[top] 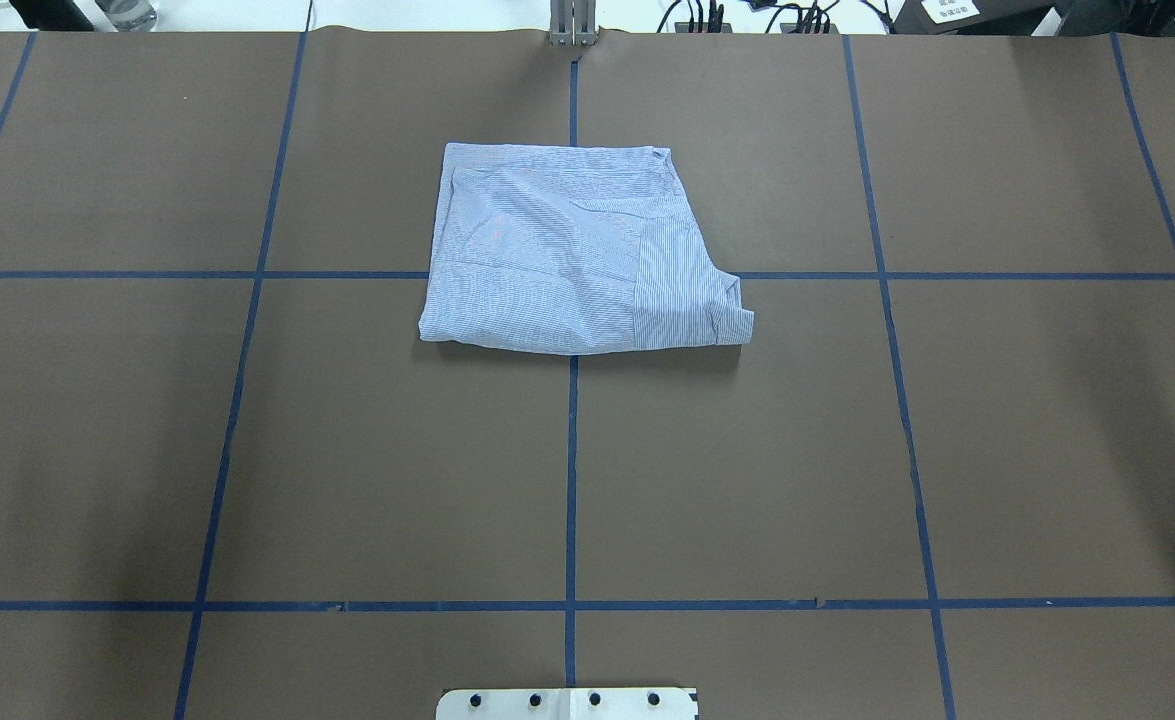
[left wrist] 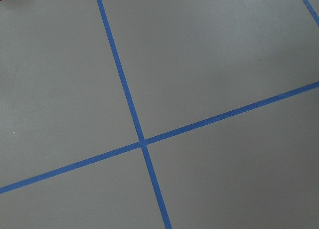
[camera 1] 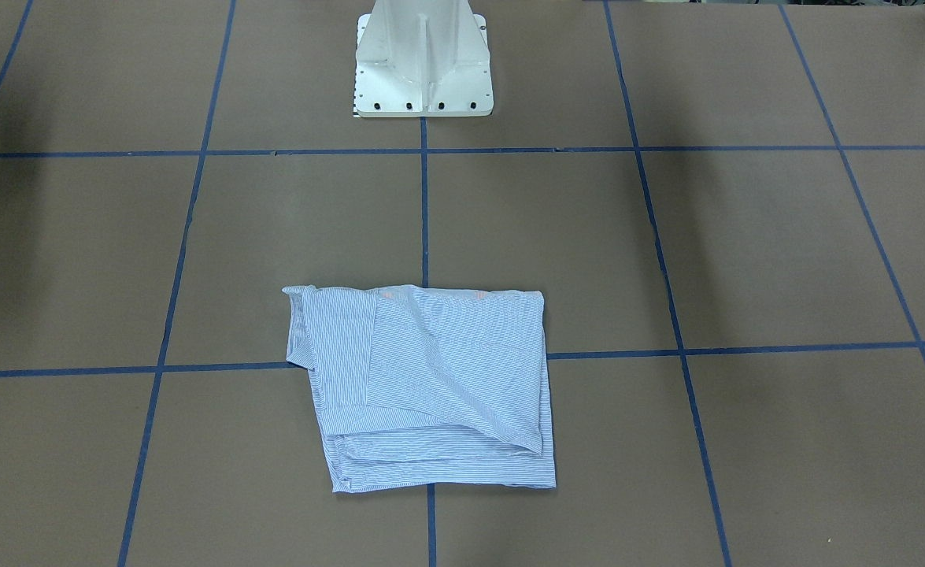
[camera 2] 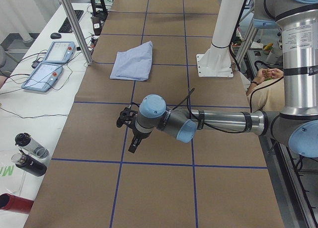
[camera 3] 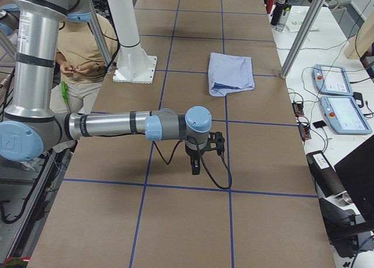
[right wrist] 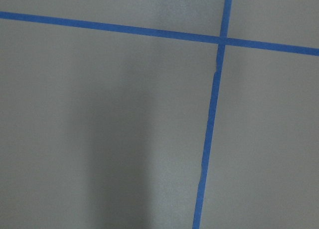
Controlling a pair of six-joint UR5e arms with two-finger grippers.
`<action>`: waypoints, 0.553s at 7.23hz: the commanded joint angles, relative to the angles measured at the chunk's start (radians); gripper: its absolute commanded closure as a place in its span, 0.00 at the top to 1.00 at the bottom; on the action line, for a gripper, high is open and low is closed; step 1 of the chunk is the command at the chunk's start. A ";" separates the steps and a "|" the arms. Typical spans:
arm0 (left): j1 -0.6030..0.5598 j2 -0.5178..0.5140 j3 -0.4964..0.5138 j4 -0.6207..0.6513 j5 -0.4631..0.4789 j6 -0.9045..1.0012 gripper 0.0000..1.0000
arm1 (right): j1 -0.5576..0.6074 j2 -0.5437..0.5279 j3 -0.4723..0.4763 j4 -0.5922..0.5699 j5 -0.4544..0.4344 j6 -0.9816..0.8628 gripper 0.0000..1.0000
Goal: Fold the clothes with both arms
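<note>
- Overhead exterior view: a light blue, finely white-striped button-up shirt lies folded into a roughly square packet on the brown paper-covered counter, which is marked into squares by blue tape lines.
- The shirt sits astride the central tape line, on the half of the counter far from the white metal pedestal base, where that line meets a cross line.
- Several layers are stacked, their edges stepped along the side away from the base. One banded corner juts out toward the robot's right.
- Nothing touches the shirt; both arms are well apart from it.
- Exterior left view: the grey tubular left arm reaches out low and level over the counter. Its black two-finger left hand points down above a tape line. I cannot tell how wide its fingers stand.
- Exterior right view: the grey tubular right arm is stretched the same way, and the black right hand hangs above the counter just beside a tape line. Its spread cannot be told either.
- Both wrist views show only brown counter and crossing blue tape, apart from a bit of a red object and white surface in the left one's top left corner.
- A person in a beige top stands behind the base.
</note>
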 commanded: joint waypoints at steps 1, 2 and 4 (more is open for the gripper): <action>0.003 -0.006 -0.001 0.002 -0.001 -0.002 1.00 | 0.002 -0.006 -0.037 0.008 -0.015 -0.002 1.00; 0.003 -0.009 0.008 0.000 0.001 0.001 1.00 | 0.012 -0.006 -0.037 0.008 -0.013 -0.002 1.00; 0.003 -0.007 -0.021 0.003 -0.001 0.002 1.00 | 0.025 -0.005 -0.039 0.008 -0.012 -0.003 1.00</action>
